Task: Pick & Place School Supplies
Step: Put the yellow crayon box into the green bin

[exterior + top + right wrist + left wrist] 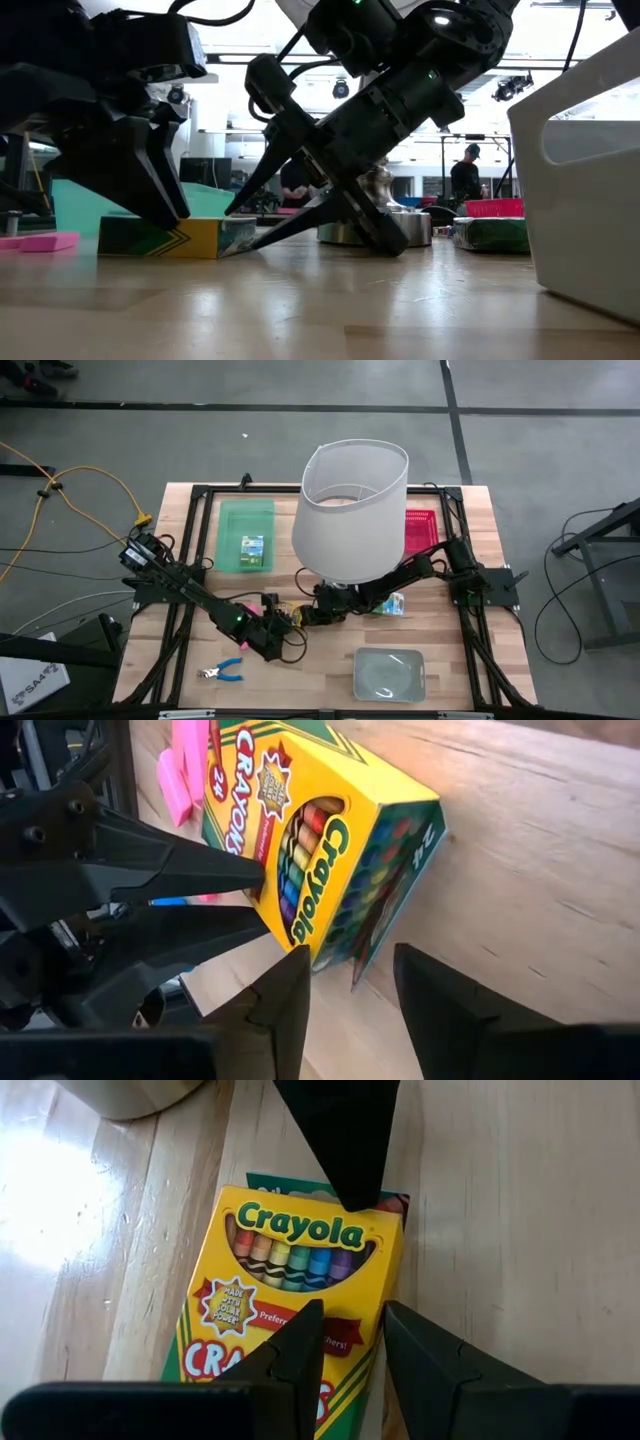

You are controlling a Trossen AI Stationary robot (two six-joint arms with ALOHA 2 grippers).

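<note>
a yellow and green crayola crayon box lies flat on the wooden table near its middle, printed face up, with a window showing the crayon tips and a "24" on its end flap. just beside it lie pink eraser blocks, 1 also showing low on the table. a second small crayon box lies flat inside the green tray. a third printed box rests on the table near the lampshade's base, partly hidden. blue-handled pliers lie flat near the table's front edge, well apart from the boxes.
</note>
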